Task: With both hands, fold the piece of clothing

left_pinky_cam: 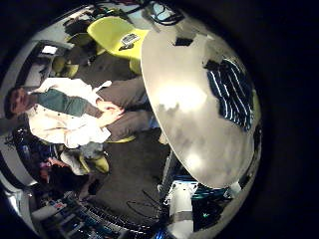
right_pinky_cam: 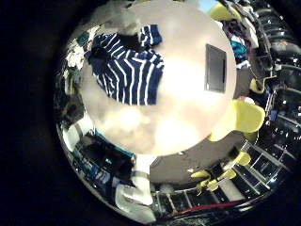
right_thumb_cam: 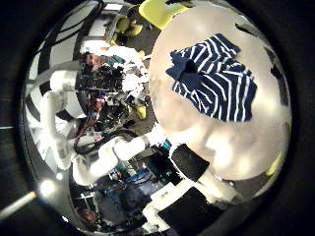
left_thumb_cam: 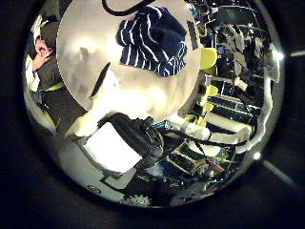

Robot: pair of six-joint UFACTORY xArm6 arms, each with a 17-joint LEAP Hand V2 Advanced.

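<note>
the striped garment (right_pinky_cam: 127, 68) lies crumpled on the round table (right_pinky_cam: 179, 113), well apart from both hands. a hand (right_thumb_cam: 110, 74) shows small; neither hand's fingers can be made out.

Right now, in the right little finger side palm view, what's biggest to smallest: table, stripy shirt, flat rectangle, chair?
1. table
2. stripy shirt
3. chair
4. flat rectangle
</note>
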